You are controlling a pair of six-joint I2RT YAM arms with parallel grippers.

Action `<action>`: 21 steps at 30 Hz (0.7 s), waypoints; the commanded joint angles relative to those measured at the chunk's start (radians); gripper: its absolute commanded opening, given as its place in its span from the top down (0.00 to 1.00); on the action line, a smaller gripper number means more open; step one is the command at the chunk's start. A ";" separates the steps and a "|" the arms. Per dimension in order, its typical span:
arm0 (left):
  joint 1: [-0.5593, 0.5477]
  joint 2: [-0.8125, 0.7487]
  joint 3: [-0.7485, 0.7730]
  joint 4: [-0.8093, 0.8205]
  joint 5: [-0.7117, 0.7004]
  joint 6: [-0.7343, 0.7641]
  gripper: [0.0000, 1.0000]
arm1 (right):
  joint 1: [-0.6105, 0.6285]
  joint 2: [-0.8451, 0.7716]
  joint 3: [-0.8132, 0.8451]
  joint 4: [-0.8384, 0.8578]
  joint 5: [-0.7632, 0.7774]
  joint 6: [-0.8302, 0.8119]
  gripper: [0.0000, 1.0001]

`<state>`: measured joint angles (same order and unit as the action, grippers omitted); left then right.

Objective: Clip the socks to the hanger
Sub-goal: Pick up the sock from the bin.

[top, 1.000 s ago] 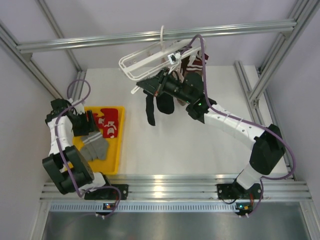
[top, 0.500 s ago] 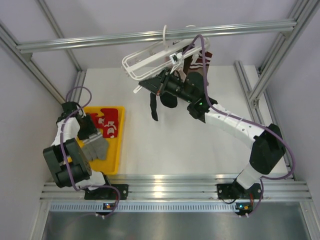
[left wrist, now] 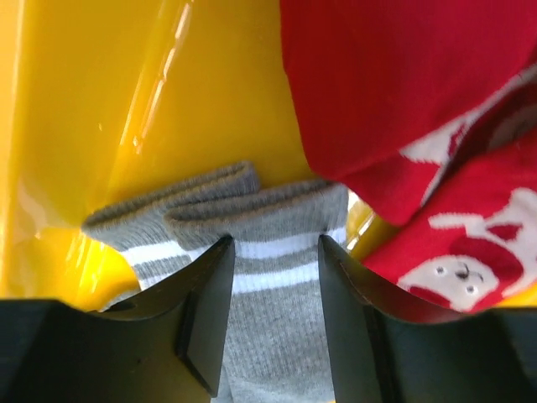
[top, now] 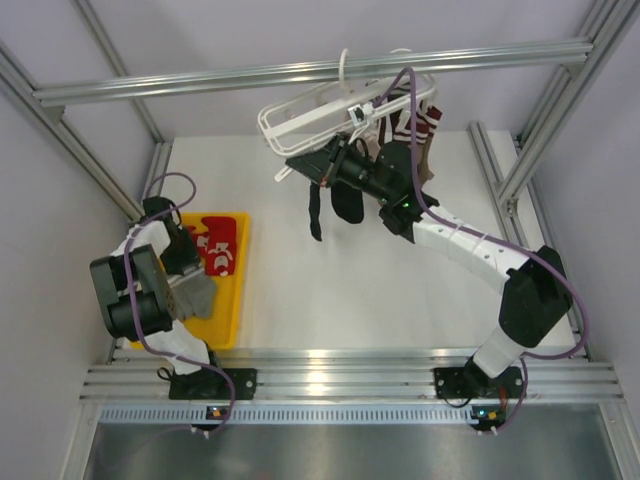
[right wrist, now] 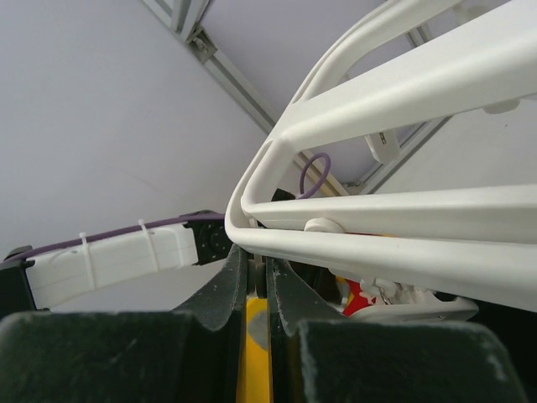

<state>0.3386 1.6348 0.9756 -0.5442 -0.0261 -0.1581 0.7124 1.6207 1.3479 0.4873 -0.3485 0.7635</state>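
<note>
— What differs from a second ago?

— The hanger (right wrist: 403,214) sits further right under the crossbar (top: 200,80), hook over the bar. The right hand (right wrist: 258,260) has gone to the right with it. Its fingers are nearly together, tips pinched on the corner of the hanger's lower rail, with only a slit between them.

— And the other arm?

— Its elbow has folded back and up, and its wrist has swung in toward the yellow tray (left wrist: 193,101). The left hand (left wrist: 274,302) is low in the tray and about half open. One finger stands on each side of a grey sock (left wrist: 277,227) with white stripes near its cuff, but it is not closed on it. A second grey cuff lies beside it to the left, and the red socks (left wrist: 394,84) with white markings lie just to its right, partly over it.

— Anything on the hanger?

— Two black socks (top: 316,205) hang below the right hand, and a brown striped sock (top: 415,125) hangs at the far end.

— The surroundings?

— A white desk (top: 340,290), with the tray at its left edge. Aluminium framing runs around and overhead, and the walls (top: 40,250) are pale lilac.
</note>
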 commanded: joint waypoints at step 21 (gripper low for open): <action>-0.029 -0.369 0.120 -0.204 0.155 0.135 1.00 | -0.022 0.010 0.037 0.039 -0.014 0.027 1.00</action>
<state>0.3134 1.3365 1.0489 -0.6834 0.0792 -0.0925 0.7025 1.6318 1.3479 0.5060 -0.3706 0.7879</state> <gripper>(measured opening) 0.078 0.045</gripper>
